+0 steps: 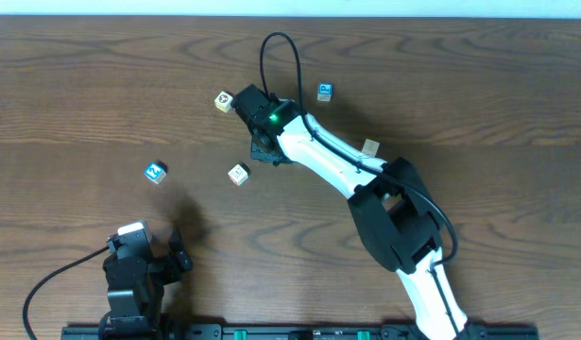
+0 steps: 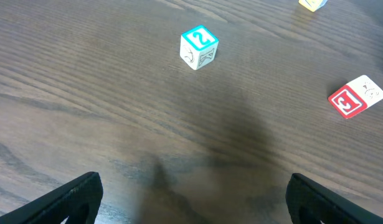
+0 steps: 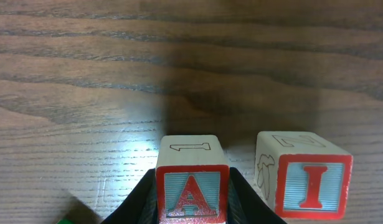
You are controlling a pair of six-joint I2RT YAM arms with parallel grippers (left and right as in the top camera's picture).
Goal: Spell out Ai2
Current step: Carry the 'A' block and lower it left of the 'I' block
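My right gripper (image 3: pixel 192 182) is shut on a wooden block with a red letter A (image 3: pixel 192 194), which rests on or just above the table. A matching block with a red letter I (image 3: pixel 312 183) stands right beside it, a small gap apart. In the overhead view the right gripper (image 1: pixel 263 144) hides both blocks. The blue block with a 2 (image 1: pixel 156 172) lies far to the left and also shows in the left wrist view (image 2: pixel 198 46). My left gripper (image 2: pixel 194 202) is open and empty near the front edge (image 1: pixel 181 255).
A red-faced block (image 1: pixel 237 174) lies just left of and below the right gripper and also shows in the left wrist view (image 2: pixel 356 96). A cream block (image 1: pixel 224 101), a blue block (image 1: pixel 325 91) and another cream block (image 1: pixel 369 146) lie around the right arm.
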